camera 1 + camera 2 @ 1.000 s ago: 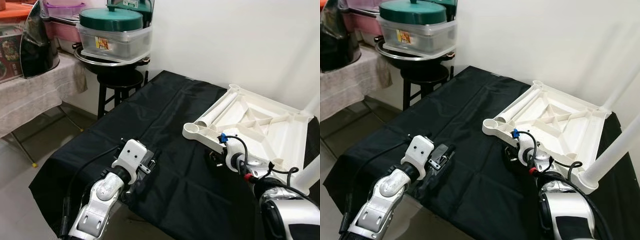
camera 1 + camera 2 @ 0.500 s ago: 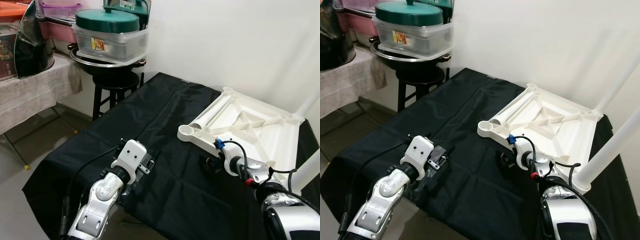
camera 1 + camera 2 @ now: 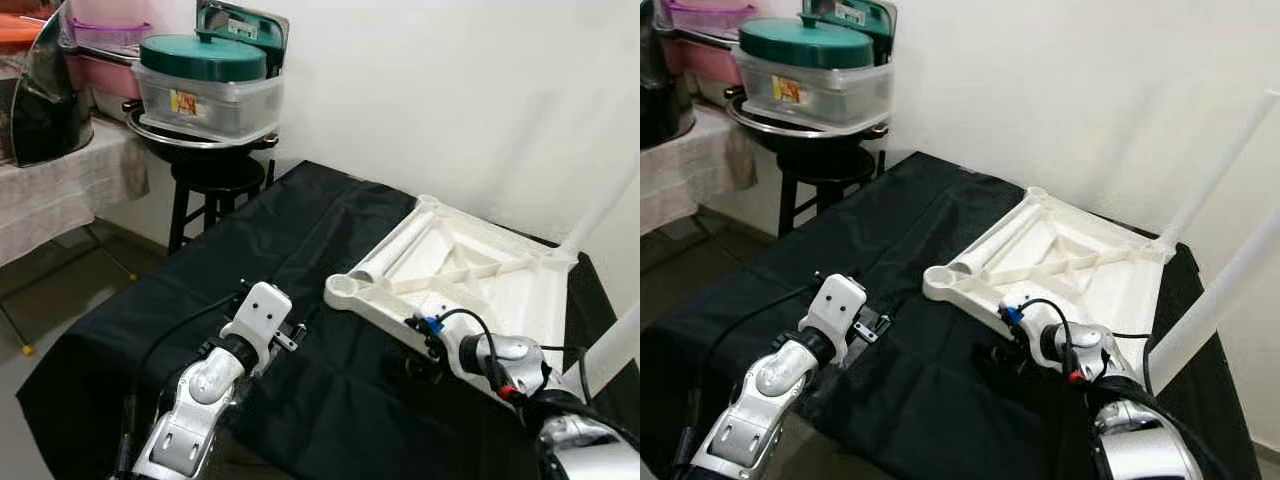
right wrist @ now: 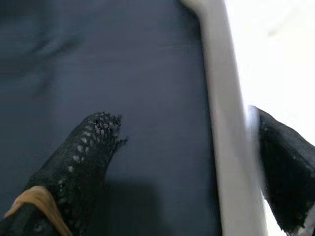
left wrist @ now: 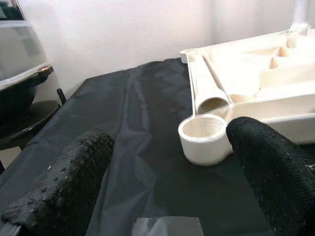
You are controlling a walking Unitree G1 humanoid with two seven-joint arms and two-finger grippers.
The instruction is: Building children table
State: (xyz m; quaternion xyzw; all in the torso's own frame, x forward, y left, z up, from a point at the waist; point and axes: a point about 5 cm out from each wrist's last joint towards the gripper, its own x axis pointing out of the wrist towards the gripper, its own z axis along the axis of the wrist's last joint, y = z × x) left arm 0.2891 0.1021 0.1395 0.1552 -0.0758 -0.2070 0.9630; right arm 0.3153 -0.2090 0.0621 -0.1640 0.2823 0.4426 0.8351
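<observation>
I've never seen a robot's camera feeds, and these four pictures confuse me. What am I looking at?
Two pictures come from the robot's head, looking down at a black cloth on a table. On it lies an upturned white tabletop with a loose leg inside. The other two come from wrist cameras, looking along each gripper's black fingers. The left gripper is open and empty, facing the tabletop's corner socket. The right gripper is open astride the tabletop's edge.
</observation>
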